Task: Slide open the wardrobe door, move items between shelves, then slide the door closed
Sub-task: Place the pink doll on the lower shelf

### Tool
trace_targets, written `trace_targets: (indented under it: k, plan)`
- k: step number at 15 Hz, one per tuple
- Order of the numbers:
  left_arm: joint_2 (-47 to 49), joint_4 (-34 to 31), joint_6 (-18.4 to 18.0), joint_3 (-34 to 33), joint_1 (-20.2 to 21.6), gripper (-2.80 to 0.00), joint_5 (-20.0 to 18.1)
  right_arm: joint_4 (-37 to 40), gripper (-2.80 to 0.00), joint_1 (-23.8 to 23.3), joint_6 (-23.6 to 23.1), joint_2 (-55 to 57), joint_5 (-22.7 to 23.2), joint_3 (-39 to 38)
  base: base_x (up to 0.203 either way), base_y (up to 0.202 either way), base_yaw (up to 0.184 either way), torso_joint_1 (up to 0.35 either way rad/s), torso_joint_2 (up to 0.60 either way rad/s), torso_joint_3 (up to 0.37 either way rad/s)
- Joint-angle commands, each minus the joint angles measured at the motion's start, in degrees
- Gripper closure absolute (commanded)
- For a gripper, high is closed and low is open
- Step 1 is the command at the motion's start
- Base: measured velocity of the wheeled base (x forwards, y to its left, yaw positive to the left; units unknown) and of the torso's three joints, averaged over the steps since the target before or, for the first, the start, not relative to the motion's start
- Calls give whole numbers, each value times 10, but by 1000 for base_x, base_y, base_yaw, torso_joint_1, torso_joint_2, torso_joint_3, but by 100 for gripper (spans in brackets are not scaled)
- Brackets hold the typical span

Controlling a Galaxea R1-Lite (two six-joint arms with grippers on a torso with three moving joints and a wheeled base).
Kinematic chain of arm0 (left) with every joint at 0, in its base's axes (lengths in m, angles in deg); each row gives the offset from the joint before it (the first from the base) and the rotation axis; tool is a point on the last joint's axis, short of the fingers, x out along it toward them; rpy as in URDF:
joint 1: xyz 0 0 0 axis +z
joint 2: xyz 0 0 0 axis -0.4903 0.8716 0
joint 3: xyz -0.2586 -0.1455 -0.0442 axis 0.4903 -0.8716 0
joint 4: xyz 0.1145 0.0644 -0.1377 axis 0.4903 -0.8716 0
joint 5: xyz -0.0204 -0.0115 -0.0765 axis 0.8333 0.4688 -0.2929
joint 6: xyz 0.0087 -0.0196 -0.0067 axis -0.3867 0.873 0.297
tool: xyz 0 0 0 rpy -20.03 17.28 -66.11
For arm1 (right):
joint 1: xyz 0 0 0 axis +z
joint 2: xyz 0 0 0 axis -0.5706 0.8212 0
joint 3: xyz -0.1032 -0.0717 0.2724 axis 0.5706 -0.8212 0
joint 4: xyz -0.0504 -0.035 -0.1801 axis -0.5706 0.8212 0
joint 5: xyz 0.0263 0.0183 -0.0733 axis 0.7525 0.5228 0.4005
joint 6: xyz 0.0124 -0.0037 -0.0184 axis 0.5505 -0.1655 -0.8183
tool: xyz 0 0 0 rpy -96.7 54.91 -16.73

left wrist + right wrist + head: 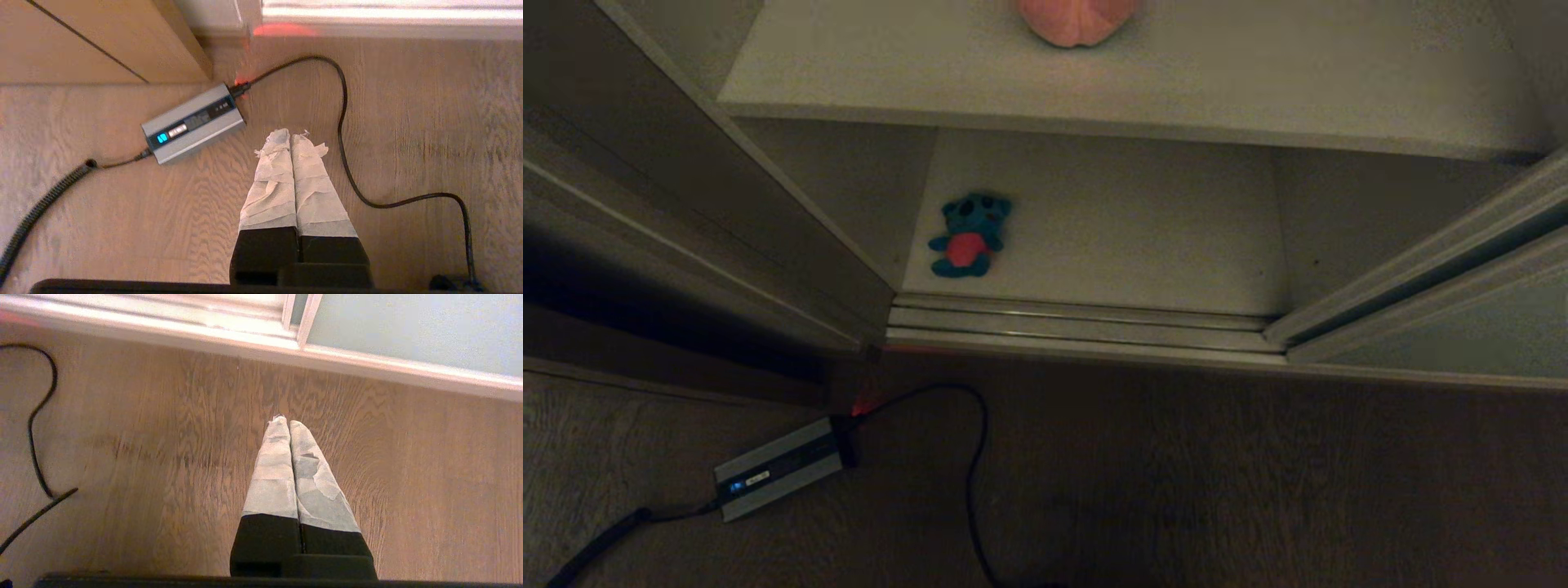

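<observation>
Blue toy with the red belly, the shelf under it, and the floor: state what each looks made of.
Small blue toy with red belly: seems soft plush fabric, going by its fuzzy, rounded outline. Lower off-white shelf board: smooth matte panel, probably laminated or painted board; no grain shows. Brown floor: wood or wood-look laminate, with clear grain lines and a low sheen.

Wood-grain floor [408,122], brushed-metal box [194,122], plush blue toy [968,235], matt shelf [1111,237], paper-tape-wrapped fingers [278,175]
</observation>
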Motion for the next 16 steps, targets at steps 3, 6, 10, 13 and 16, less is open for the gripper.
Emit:
trace_targets:
  k: [3,6,10,13,16]
  plan:
    - [3,1,-5,-1,0,0,-1,1,0,0,0,-1,0,-3,0,0,0,4,4,201]
    - [3,23,2,-8,0,0,-1,0,0,0,0,-1,0,-3,0,0,0,2,-1,203]
    - [3,28,-1,-9,0,0,-1,0,0,0,0,-1,0,-3,0,0,0,2,-2,197]
    - [4,30,1,-9,0,0,0,0,0,0,0,-1,0,-3,0,0,0,5,2,203]
    - [4,28,-11,-9,0,0,-5,0,0,0,0,-1,0,-2,0,0,0,4,5,209]
